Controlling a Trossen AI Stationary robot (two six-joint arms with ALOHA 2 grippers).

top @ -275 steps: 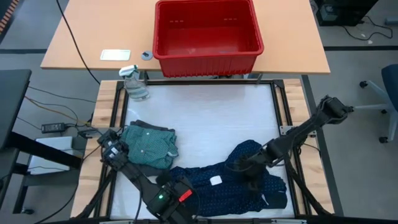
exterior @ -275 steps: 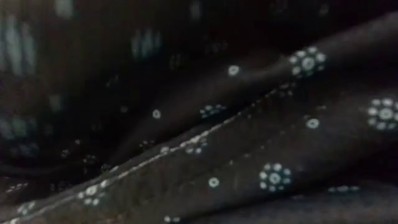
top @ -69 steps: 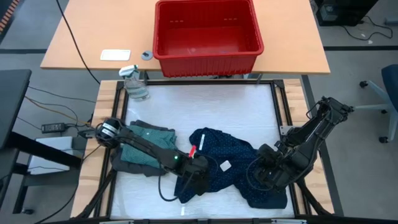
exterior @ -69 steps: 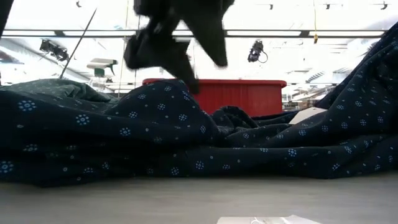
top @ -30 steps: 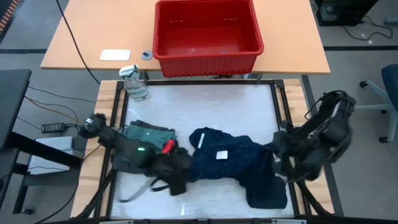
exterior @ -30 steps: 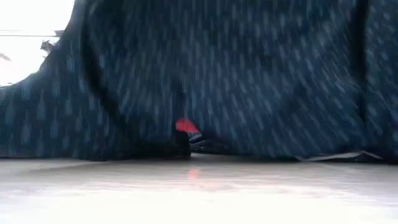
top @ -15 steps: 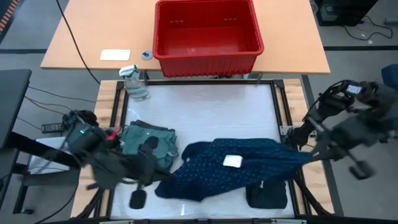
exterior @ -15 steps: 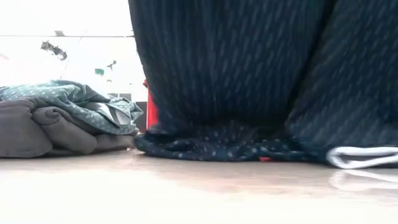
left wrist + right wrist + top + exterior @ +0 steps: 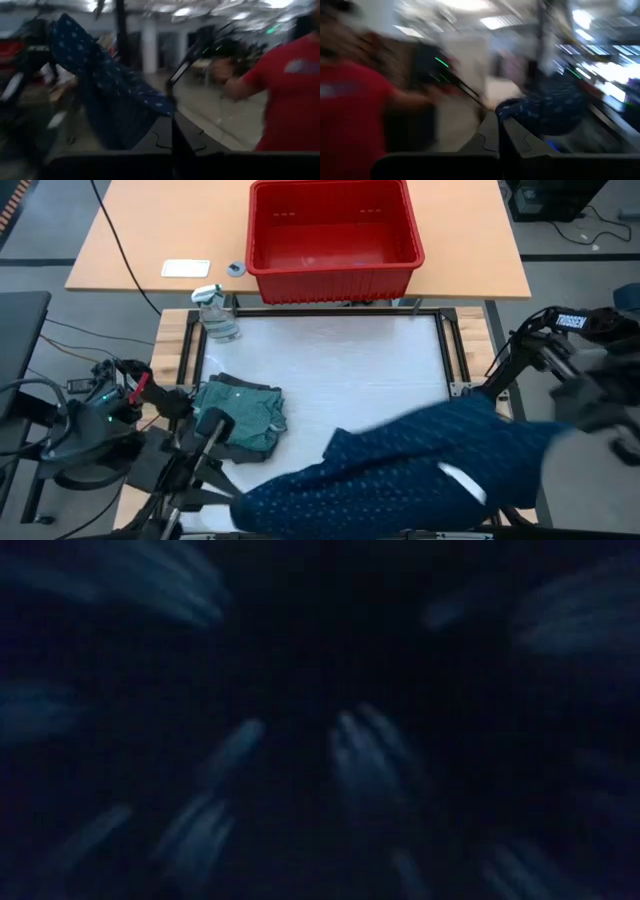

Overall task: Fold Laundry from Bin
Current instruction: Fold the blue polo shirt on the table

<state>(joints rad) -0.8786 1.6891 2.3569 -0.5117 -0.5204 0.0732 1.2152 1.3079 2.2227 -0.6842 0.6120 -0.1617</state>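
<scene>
A navy dotted garment [image 9: 400, 465] of the laundry is stretched in a wide band above the table's near part. My left gripper [image 9: 171, 117] is shut on its left end and my right gripper [image 9: 500, 120] on its right end, both raised and pointing about level. The cloth fills the low view [image 9: 320, 720]. A folded teal-green dotted shirt [image 9: 245, 412] lies on a dark grey piece [image 9: 240, 448] at the table's left. The red bin [image 9: 333, 235] stands on the wooden table beyond the far edge. My left gripper pinches an edge of the navy garment's left end [image 9: 162, 106] between its two shut fingers, which point about level. The cloth runs away from the fingers toward the other arm, drawn out and lifted. My right gripper pinches the garment's right end [image 9: 507, 107] between its two shut fingers, also about level. From there the cloth stretches off toward the left arm; how many layers it has, I cannot tell.
A spray bottle [image 9: 215, 315] stands at the table's far left corner. A white card [image 9: 186, 268] lies on the wooden table beside the bin. A person in a red shirt [image 9: 290, 95] stands in the room behind. The white table top [image 9: 330, 370] is bare in the middle and far part.
Both grippers have risen and tipped from pointing down to about level, the left going toward the table's left near corner, the right toward the right edge. The navy garment has been lifted off the table, drawn out wide between them, and has swung toward the near edge.
</scene>
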